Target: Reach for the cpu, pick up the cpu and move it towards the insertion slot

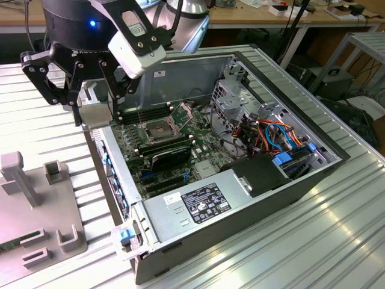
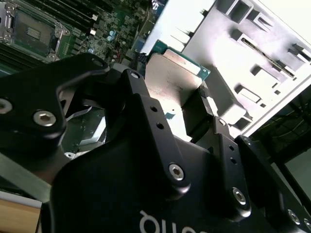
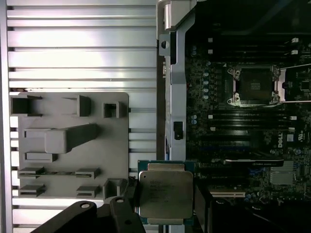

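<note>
Already lifted: claw clenched on cpu, chip flat between its fingers at upper left of the exterior view, above the case's edge; slot lies open to the exterior view's right and slightly lower, bracket raised.

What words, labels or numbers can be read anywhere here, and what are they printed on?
No text can be quoted with confidence.
Black label on the computer's metal box: print too small to read.
White sticker on the arm's wrist: too small to read.
The cpu, clamped in the pincer: faint engraved lines, too blurred to read.
White lettering on the pincer's body: cut off at the picture's edge.
</note>
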